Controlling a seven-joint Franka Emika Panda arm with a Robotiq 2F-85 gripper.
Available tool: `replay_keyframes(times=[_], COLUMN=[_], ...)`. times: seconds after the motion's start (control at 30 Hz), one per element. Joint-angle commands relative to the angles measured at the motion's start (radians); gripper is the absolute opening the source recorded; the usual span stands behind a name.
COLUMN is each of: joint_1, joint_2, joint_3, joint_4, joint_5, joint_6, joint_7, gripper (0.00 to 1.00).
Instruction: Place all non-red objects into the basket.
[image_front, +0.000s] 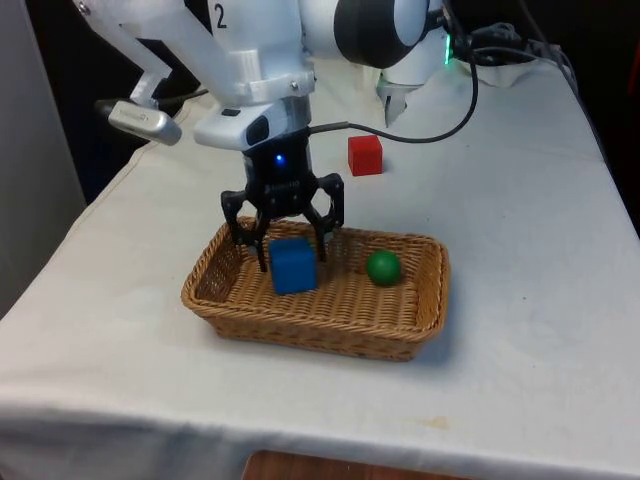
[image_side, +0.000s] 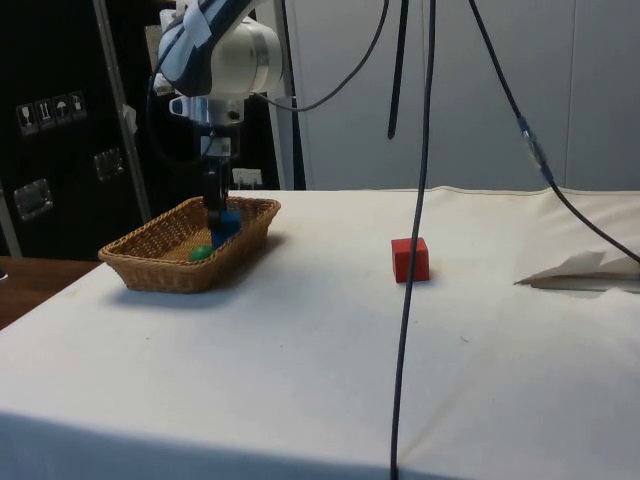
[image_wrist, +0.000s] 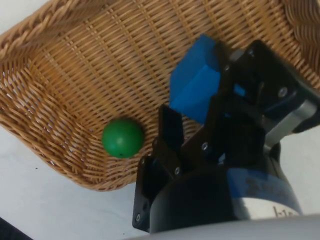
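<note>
The pincer (image_front: 291, 252) hangs inside the wicker basket (image_front: 240, 320), its two black fingers standing on either side of the blue cube (image_front: 294, 268). In the front view one finger (image_front: 262, 250) runs down at the cube's 10 o'clock corner and the other (image_front: 322, 240) at its 2 o'clock corner, both close against it, so the pincer looks set narrow around the cube; whether the pads actually press its faces cannot be told. In the wrist view the cube (image_wrist: 195, 85) sits between the fingers (image_wrist: 170, 127) and seems slightly tilted over the woven floor; whether it touches the floor is unclear.

The green ball (image_front: 383, 267) lies on the basket floor at the cube's 3 o'clock in the front view, near but apart from it. In the wrist view the ball (image_wrist: 122, 137) rests close to the basket wall (image_wrist: 60, 150).

The red cube (image_front: 365, 154) stands on the desk (image_front: 520, 250) outside the basket, at about 12 o'clock from the green ball in the front view and well apart from the rim. In the side view the red cube (image_side: 410, 259) sits alone on the cloth at the basket's (image_side: 160, 272) 3 o'clock, with a black cable (image_side: 410, 300) hanging in front of it. There the pincer (image_side: 217, 215) reaches down into the basket, where the blue cube (image_side: 228, 222) and the green ball (image_side: 201, 252) show above the rim
</note>
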Motion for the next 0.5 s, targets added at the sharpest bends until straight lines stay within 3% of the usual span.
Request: replay_keyframes(times=[0.0,0.03,0.07,0.13,0.17,0.23,0.27,0.3,0.37,0.47], joint_1=[-0.008,-0.008,-0.009,-0.009,-0.009,-0.01,-0.002,-0.01,-0.01,-0.002], joint_2=[0.005,0.006,0.006,0.006,0.006,0.006,0.001,0.007,0.007,-0.012], joint_3=[0.005,0.005,0.005,0.005,0.005,0.005,0.0,0.005,0.005,-0.006], joint_4=[0.011,0.011,0.011,0.011,0.011,0.011,0.0,0.012,0.012,0.001], joint_5=[0.004,0.005,0.007,0.009,0.009,0.01,0.008,0.011,0.011,0.009], joint_6=[-0.011,-0.012,-0.012,-0.013,-0.013,-0.013,-0.002,-0.013,-0.014,-0.019], joint_7=[-0.004,-0.005,-0.007,-0.008,-0.009,-0.009,-0.006,-0.009,-0.01,0.002], gripper=[0.47,0.56,0.76,0.95,1.0,1.0,1.0,1.0,1.0,1.0])
